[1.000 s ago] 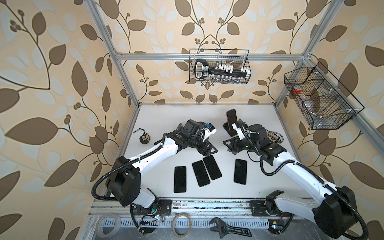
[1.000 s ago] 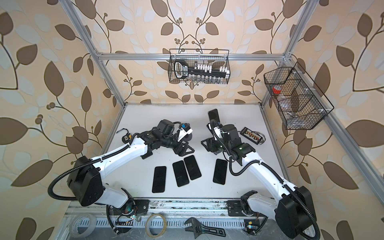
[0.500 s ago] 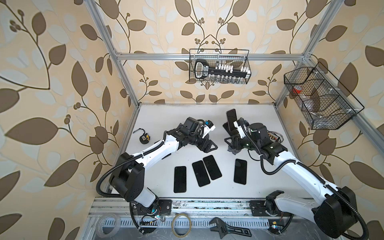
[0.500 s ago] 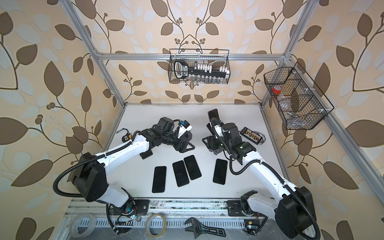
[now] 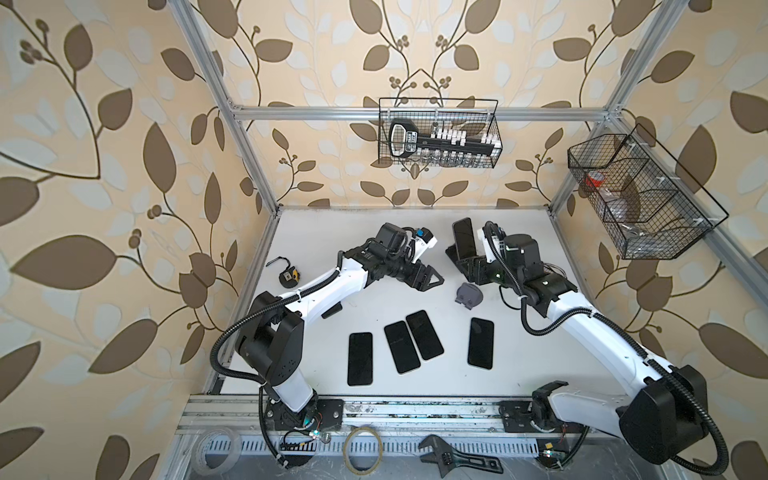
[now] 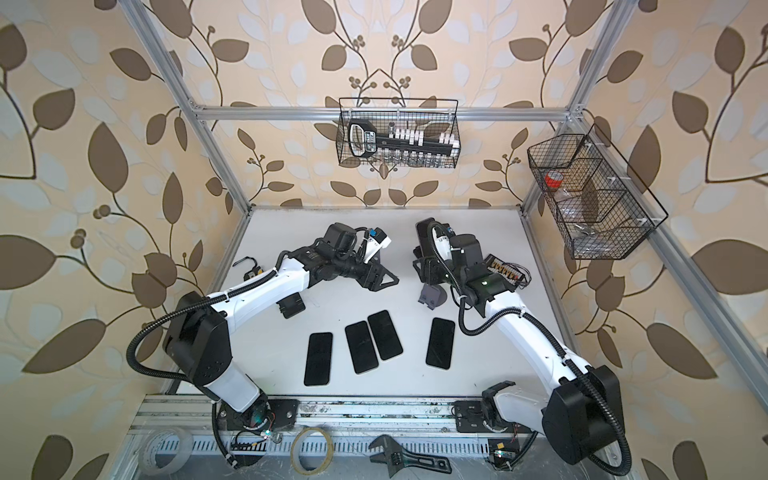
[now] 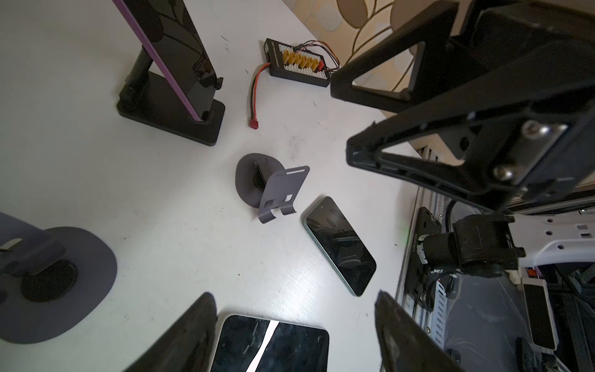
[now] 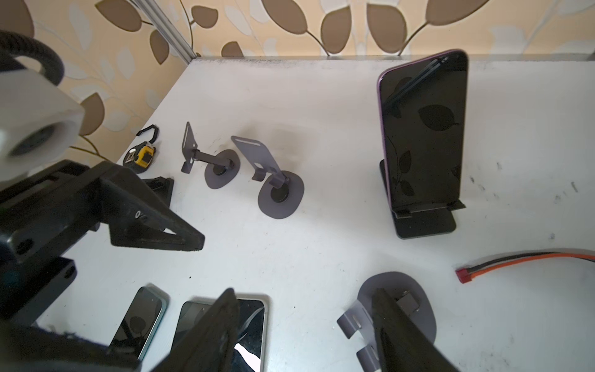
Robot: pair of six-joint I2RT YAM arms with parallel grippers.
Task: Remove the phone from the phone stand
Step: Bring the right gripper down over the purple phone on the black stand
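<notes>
Phone: your phone point(image 8: 425, 135), purple at the edge with a dark screen, stands upright and leans slightly back. Its lower edge sits in the lip of the black stand point(image 8: 428, 224).
Place: you'll find the black stand toward the back of the bench point(image 5: 332, 232), right of the middle in both top views.
Right gripper: your right gripper point(image 8: 304, 291) has its jaws apart with only bare bench between them. It hangs just in front of the black stand and touches neither the stand nor the phone.
Grey stand: a small grey stand point(image 5: 468, 295) sits just in front of your right gripper. In the right wrist view one finger point(image 8: 396, 331) covers part of it.
Left gripper: your left gripper point(image 5: 430, 280) also has its jaws spread and grips nothing. It points toward the middle of the bench, well apart from the phone.
Flat phones: four flat phones point(image 5: 401, 346) lie screen-up in a row nearer the front edge. The two in the middle lie close side by side.
More stands: the right wrist view shows you two more grey stands point(image 8: 277, 190) on the left half of the bench.
Tape measure: a yellow and black tape measure point(image 5: 288, 276) lies by the left edge.
Charging board: a black charging board point(image 7: 297, 62) with yellow plugs and wires lies near the right edge, beside your right arm.
</notes>
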